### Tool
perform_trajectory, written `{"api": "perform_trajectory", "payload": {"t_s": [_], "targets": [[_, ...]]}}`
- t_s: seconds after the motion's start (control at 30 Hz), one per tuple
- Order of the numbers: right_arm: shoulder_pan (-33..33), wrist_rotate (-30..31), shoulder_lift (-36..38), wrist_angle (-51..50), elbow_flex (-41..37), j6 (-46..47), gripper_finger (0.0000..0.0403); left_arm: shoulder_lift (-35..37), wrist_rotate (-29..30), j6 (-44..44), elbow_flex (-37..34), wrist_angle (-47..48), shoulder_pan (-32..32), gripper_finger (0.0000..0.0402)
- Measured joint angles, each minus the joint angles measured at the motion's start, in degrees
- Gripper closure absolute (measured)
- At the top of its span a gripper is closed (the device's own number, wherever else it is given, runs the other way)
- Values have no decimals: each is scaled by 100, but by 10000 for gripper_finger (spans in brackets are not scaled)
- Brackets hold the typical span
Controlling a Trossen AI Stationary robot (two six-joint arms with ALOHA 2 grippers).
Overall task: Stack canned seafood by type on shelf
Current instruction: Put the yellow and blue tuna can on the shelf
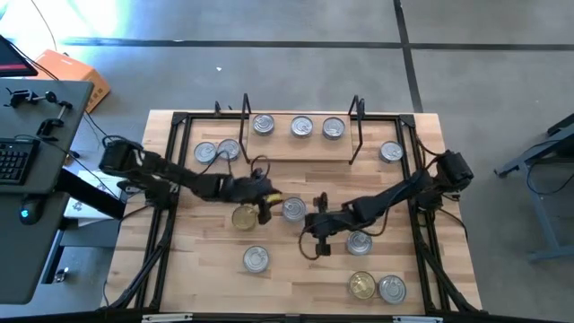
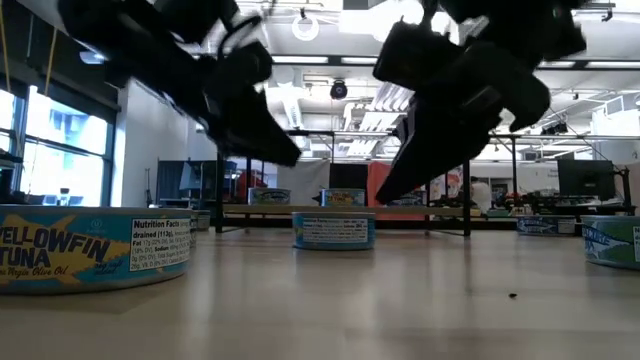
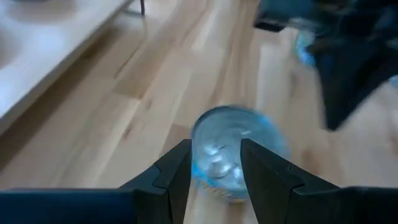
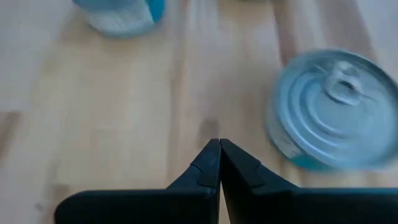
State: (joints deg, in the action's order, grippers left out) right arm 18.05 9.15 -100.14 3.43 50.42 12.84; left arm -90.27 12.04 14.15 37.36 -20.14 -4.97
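Left end effector (image 3: 214, 165) spread above a silver tin (image 3: 233, 149); gold tin (image 1: 244, 217) beside. Right end effector (image 4: 219, 163) pressed together, mid-table (image 1: 287, 283), blue-sided tin (image 4: 336, 112) close by.

Left arm: you see it enter from the frame's left edge and reach right to centre; left gripper (image 1: 269, 205) angled down, fingers (image 3: 176, 175) parted.

Right arm: you see it run from the right edge, elbow bent, toward lower centre; right gripper (image 1: 320, 235) low, fingers (image 4: 208, 167) pressed together.
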Motion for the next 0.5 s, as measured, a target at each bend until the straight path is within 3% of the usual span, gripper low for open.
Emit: {"api": "perform_trajectory", "payload": {"t_s": [0.1, 0.2, 0.33, 0.5], "targets": [[-172, -82, 0, 1188, -568, 191, 403, -340, -554, -185, 25, -97, 393, 273], [-371, -61, 0, 1678, -902, 340, 403, -681, -953, -222, 31, -286, 656, 273], [-638, 303, 0, 1444, -1050, 544, 403, -1037, -1357, -286, 24, -402, 767, 273], [-885, 1781, 44, 362, -927, 1348, 403, -877, -1713, 231, 20, -420, 487, 273]]}}
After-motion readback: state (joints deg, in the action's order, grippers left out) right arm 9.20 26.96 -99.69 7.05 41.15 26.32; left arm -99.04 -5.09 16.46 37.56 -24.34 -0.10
